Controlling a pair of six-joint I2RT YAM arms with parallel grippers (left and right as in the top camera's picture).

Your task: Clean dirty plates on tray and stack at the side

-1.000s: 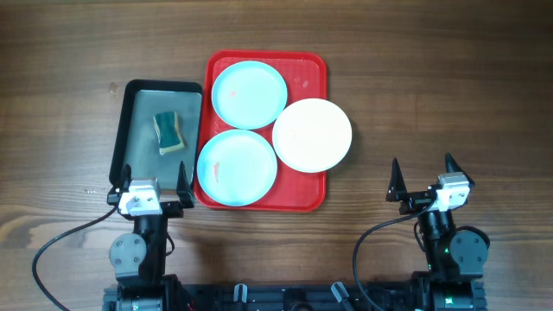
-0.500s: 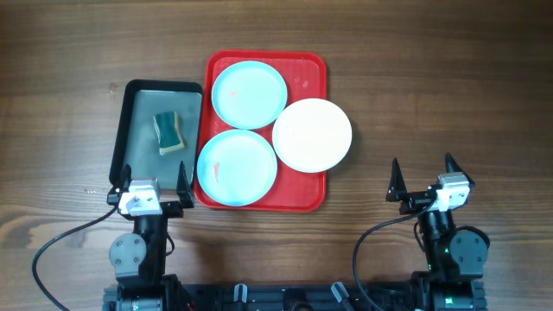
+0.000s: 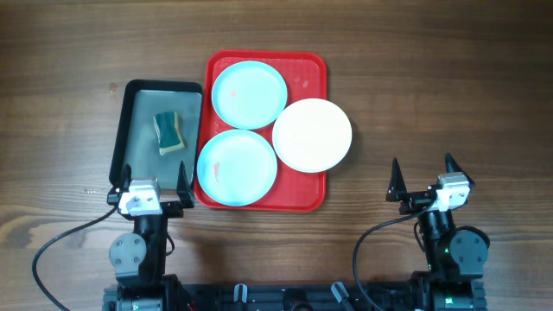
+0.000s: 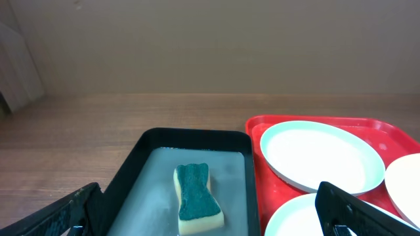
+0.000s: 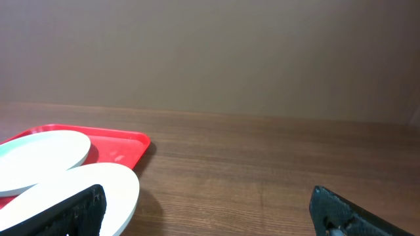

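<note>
- On the brown wooden counter (image 3: 432,78) lies a large red rectangular plastic tray (image 3: 309,194) with rounded corners and a raised rim. Its long sides run away from the robot, and all three plates are on it.
- A far pale turquoise round plate (image 3: 249,94) sits flat in the half of the red tray farthest from the arms.
- A near pale turquoise round plate (image 3: 237,168) fills the closer half and reaches the red tray's left rim. A small reddish smudge shows left of its middle.
- A white round plate (image 3: 312,135) rests across the red tray's right rim, with part of it overhanging the counter. Its edge meets both turquoise plates.
- A dark grey rectangular metal tray (image 3: 138,104) lies just beside the red tray's left side. It holds a green-topped yellow sponge (image 3: 170,132).
- The left gripper (image 3: 154,171) hangs near the red tray's near left corner, over the grey tray's closest edge. Its jaws stand wide apart with nothing between them.
- The right gripper (image 3: 422,164) is well apart from the red tray, off its near right corner and over bare counter. Its jaws are likewise spread and hold nothing.
</note>
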